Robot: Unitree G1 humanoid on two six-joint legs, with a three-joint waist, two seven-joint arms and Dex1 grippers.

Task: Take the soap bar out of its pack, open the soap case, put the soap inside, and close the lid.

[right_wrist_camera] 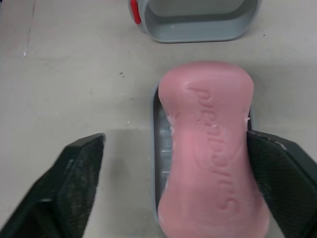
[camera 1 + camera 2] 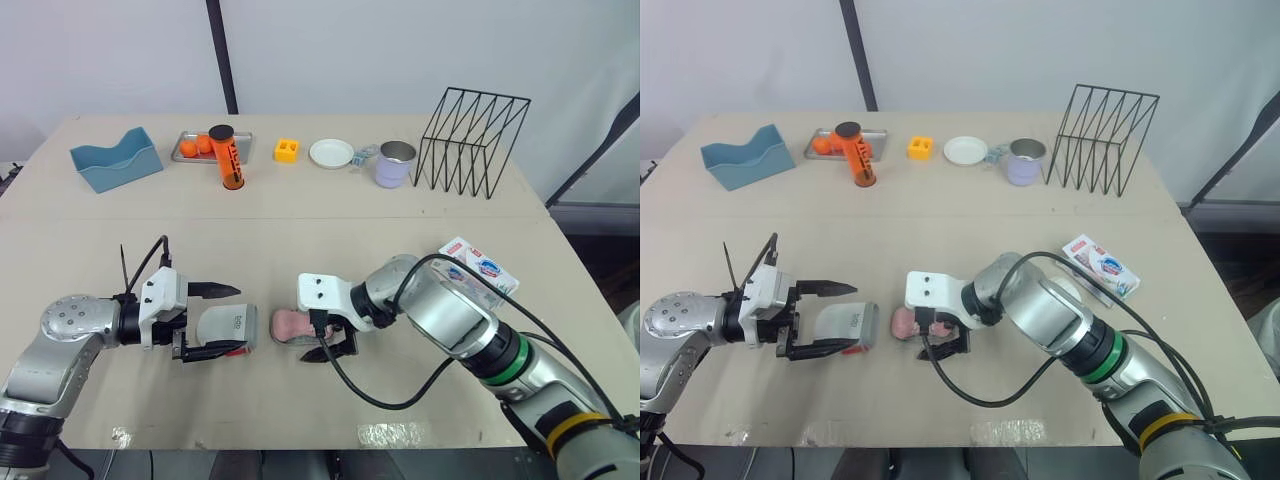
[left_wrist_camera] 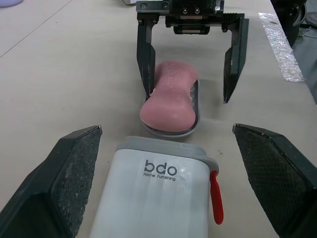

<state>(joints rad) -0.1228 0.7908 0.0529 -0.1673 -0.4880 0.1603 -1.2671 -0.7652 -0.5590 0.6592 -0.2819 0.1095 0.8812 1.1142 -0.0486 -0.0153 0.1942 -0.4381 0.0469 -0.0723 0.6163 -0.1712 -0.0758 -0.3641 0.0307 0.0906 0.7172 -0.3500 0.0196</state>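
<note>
Nearest the front edge of the counter (image 2: 330,225), the left claw (image 2: 240,320) lies low with its two black fingers spread wide on either side of the soap case lid (image 3: 158,198). The lid is white with a grey rim, the letters "bdo" and a red tab (image 3: 214,198). The fingers are not clamped on it; a gap shows on the tab side. The lid's hollow mouth faces the soap.

Just beside it, toward the robot's right, the pink soap bar (image 1: 210,148) rests unwrapped in the shallow grey soap case base (image 3: 194,111), lying a little askew and overhanging the rim. The right claw (image 1: 176,136) straddles it with fingers apart. One finger sits right against the side of the soap, while the other stands clear of the base. The lid and base are close but not joined, so the case is open.

Farther right, the soap pack (image 2: 480,268) lies flat on the counter.

Along the far edge, from the robot's left, stand a blue holder (image 2: 115,160), a metal tray (image 2: 184,135) with orange fruit, an orange bottle (image 2: 228,158) with a black cap, a yellow block (image 2: 287,150), a white saucer (image 2: 331,153), a lilac mug (image 2: 396,165) and a black wire rack (image 2: 472,140).
</note>
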